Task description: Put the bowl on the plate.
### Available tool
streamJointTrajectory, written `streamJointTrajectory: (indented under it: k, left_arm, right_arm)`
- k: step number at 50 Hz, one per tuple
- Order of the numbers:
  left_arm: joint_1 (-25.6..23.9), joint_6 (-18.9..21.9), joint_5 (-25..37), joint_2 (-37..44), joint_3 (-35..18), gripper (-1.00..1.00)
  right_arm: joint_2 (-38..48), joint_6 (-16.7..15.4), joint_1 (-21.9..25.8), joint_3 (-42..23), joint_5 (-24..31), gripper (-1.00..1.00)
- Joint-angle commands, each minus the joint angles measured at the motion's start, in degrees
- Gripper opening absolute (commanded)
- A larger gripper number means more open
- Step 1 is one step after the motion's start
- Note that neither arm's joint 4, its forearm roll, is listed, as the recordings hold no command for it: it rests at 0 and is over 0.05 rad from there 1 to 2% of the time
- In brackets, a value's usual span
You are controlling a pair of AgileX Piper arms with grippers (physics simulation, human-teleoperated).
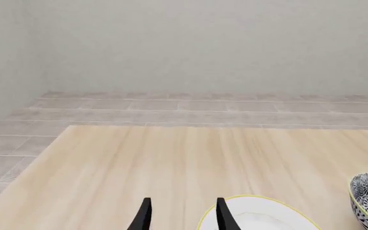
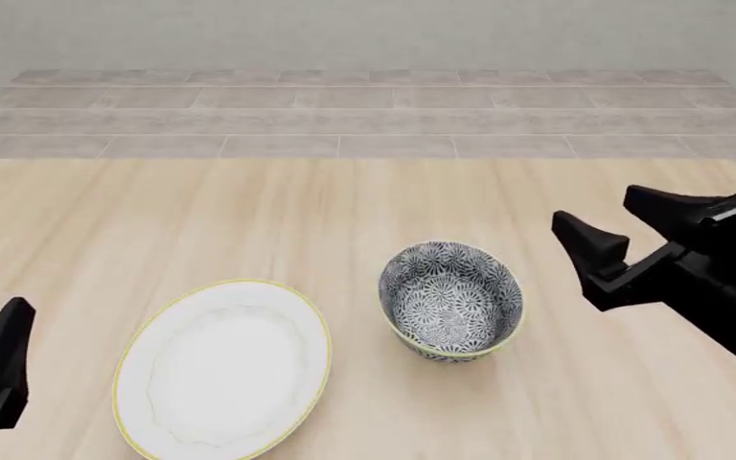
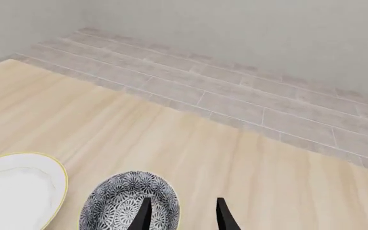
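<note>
Bowl (image 2: 452, 299): upright on table (image 2: 342, 201), just beside plate (image 2: 223, 366) at its 2 o'clock, apart.
Right gripper (image 2: 631, 225): fingers spread, empty, at bowl's 2 o'clock, apparently lining up on its rim.
Left gripper (image 1: 181, 215): spread, idle at plate's 9 o'clock.

2 matte black arms, each hand (image 2: 624, 222) with 2 tapered, pointed black fingers (image 1: 145, 213), angular faceted housings.
</note>
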Motion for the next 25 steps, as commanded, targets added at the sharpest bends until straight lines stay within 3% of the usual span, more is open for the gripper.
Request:
streamJointTrajectory:
  k: [1,25]
  left_arm:
    - [-0.32,0.03,-0.72,0.62,0.01,1.0]
    - [-0.67,0.01,0.94,-1.26,0.0,1.0]
  right_arm:
    - [4.94,0.58,0.01,-1.33,-1.43,1.0]
    - [15.83,0.55,-1.16,-3.66,-4.83,1.0]
